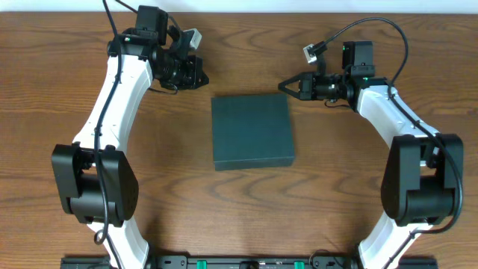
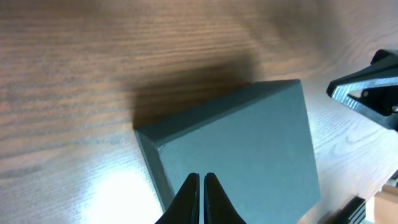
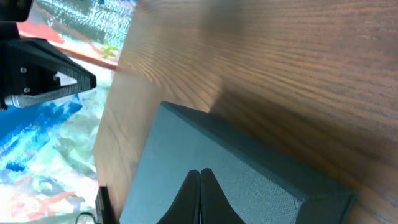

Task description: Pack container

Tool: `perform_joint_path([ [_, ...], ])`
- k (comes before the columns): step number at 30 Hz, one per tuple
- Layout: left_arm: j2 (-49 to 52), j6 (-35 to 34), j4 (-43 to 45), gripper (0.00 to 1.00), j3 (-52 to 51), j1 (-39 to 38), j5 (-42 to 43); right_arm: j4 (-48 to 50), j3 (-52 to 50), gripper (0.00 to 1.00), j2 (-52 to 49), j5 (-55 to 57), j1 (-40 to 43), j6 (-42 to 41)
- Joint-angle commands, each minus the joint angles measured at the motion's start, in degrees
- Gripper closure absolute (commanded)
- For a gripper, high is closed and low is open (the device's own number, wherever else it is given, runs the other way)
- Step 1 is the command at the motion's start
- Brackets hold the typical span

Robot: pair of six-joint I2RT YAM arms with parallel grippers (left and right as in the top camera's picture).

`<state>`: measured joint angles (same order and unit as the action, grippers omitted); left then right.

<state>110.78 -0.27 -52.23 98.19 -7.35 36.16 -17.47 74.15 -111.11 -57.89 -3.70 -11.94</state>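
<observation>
The container (image 1: 252,131) is a dark green, matte, square box. It lies closed and flat in the middle of the wooden table. It also shows in the left wrist view (image 2: 249,149) and in the right wrist view (image 3: 205,155). My left gripper (image 1: 200,75) is shut and empty, above the table just beyond the box's far left corner. My right gripper (image 1: 285,86) is shut and empty, just beyond the box's far right corner. Its fingertips (image 3: 200,173) hang over the table. The left fingertips (image 2: 201,178) also hang over the table.
The wooden table (image 1: 67,82) surrounds the box. The arm bases stand at the front left (image 1: 93,179) and front right (image 1: 422,179). A black rail (image 1: 246,261) runs along the front edge. No snack packets are in view.
</observation>
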Motion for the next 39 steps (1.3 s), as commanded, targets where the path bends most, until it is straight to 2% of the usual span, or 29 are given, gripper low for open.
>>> perform_joint_path([
  [1, -2.25, 1.66, -1.46, 0.94, 1.25, -0.13, -0.76, -1.11, 0.59, 0.98, 2.84, 0.17, -0.46, 2.08],
  [5, -4.50, 3.15, -3.37, 0.94, 1.25, -0.13, -0.72, -4.87, 0.59, 0.98, 6.97, 3.80, -0.46, 4.59],
  [15, -11.74, 7.06, -7.19, 0.94, 1.25, -1.27, -0.72, -22.58, 0.59, 0.98, 21.55, 17.03, -1.09, 12.41],
  [22, -16.57, 9.79, -12.52, 0.94, 1.25, -1.31, -0.52, -35.65, 0.02, 0.98, 25.00, 26.10, -5.75, 15.43],
  [32, -26.03, 10.62, -17.33, 0.94, 1.25, -1.31, -0.57, -35.32, -8.39, 0.99, 24.96, 32.61, -10.62, 12.61],
  [39, -32.61, 10.58, -20.06, 0.94, 1.25, -1.31, -0.55, -29.35, -16.39, 0.98, 24.96, 32.54, -10.64, 11.96],
])
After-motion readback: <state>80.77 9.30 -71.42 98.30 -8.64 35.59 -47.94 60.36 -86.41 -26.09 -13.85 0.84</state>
